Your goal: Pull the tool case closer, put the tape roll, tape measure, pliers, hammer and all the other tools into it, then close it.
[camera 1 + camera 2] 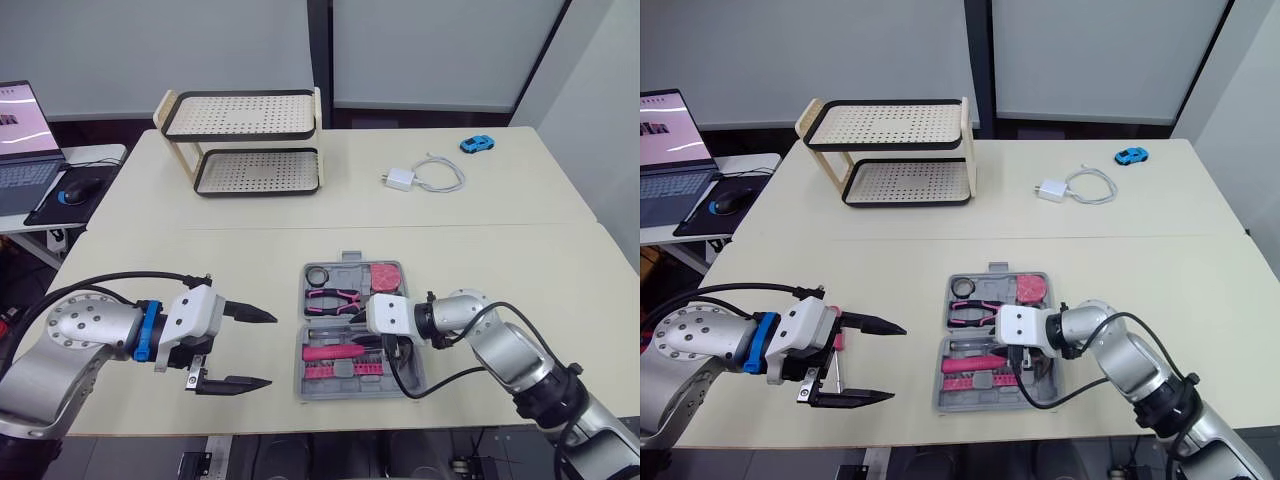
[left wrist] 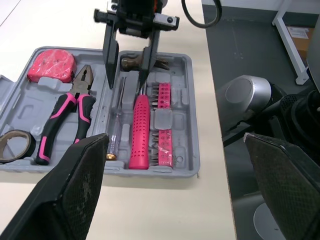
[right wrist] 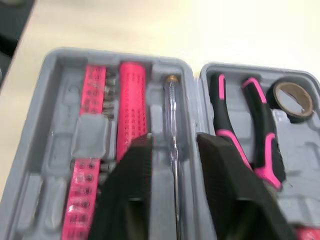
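Tool case (image 2: 182,125) lies open flat on the table (image 1: 230,260), near the front edge and a little to the robot's right of centre; its hinge line runs left to right across the head view, with one half far and one half near.

Far half: tape roll (image 2: 15,145) at the left end, pliers (image 2: 67,117) beside it, tape measure (image 2: 50,66) at the right end. Near half: pink-handled hammer (image 2: 140,130), a row of bits (image 2: 162,125) and a thin clear screwdriver (image 2: 116,125); all lie parallel to the hinge. A dark shape sits behind the right fingers; it is the hammer's head.

Right gripper (image 2: 126,87) is over the near half with its fingers pointing down into the tray; they stand apart, one on each side of the clear screwdriver's slot, and grip nothing. Left gripper (image 1: 272,350) hovers above the table just left of the case, spread wide and empty, with its fingers pointing at the case's left end.

A pink-handled screwdriver lies loose on the table by the left gripper, so I judge that packing is not done and closing comes after it. That move turns on the hinge: the far half has to swing toward the robot over the near half, and the right gripper stands in that path. The right arm is nearer; the left has the clear approach.

Further back are a two-tier rack (image 1: 240,115), a charger with its cable (image 1: 400,179) and a blue toy car (image 1: 477,144), all well apart from the case.
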{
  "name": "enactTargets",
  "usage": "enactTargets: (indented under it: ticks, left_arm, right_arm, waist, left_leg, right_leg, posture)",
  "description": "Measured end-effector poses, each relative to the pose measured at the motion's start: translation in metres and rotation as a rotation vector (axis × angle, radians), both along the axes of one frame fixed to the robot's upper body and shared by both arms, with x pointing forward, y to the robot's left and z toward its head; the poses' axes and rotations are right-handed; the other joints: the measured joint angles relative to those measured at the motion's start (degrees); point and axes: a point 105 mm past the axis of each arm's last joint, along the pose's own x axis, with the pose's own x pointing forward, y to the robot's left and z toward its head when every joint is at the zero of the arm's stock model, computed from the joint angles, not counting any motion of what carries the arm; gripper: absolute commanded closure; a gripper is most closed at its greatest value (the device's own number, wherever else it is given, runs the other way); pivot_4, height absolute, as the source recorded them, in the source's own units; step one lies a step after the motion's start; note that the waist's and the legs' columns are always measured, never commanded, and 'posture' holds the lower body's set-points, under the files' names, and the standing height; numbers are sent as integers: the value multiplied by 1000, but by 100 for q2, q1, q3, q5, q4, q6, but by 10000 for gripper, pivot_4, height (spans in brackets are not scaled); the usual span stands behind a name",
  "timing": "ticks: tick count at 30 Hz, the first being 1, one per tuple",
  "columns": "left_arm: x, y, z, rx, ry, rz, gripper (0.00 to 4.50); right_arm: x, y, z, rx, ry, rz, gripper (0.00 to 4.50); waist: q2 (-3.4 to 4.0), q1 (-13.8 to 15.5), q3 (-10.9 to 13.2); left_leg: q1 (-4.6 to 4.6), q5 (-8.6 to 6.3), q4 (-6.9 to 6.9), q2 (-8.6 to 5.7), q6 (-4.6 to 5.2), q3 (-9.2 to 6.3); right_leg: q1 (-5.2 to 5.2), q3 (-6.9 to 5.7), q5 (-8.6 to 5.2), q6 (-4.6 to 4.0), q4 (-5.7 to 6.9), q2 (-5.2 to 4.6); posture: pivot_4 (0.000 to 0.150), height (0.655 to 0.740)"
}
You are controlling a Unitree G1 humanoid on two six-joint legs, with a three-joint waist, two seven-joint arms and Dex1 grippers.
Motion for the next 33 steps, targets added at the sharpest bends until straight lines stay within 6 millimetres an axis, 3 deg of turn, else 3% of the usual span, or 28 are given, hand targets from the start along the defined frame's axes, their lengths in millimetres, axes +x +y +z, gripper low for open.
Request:
enactTargets:
  ticks: [2, 11, 25, 33]
  left_arm:
    - [0, 0, 0, 0, 0, 0, 0]
    - [0, -1, -1, 0, 7, -4, 0]
    - [1, -3, 0, 0, 2, -11, 0]
    - [0, -3, 0, 0, 2, -12, 0]
  right_arm:
    - [-2, 7, 0, 40, 17, 42, 44555]
    - [-12, 19, -9, 83, 53, 89, 44555]
    - [-27, 1, -43, 61, 127, 25, 44555]
    - [-28, 0, -45, 106, 184, -45, 44555]
  waist:
    - [0, -1, 0]
    - [0, 7, 0]
    - [0, 11, 0]
    - [0, 12, 0]
  left_leg:
    - [0, 0, 0, 1, 0, -2]
    - [0, 0, 0, 0, 0, -5]
    - [1, 0, 1, 1, 0, 0]
    - [4, 0, 1, 2, 0, -3]
  right_leg:
    - [0, -1, 0, 0, 0, 2]
    - [-1, 1, 0, 0, 0, 2]
    - [0, 1, 0, 0, 1, 7]
    - [2, 4, 0, 0, 3, 8]
  posture:
    - [1500, 7400]
    - [1500, 7400]
    - [1500, 7400]
    - [1500, 7400]
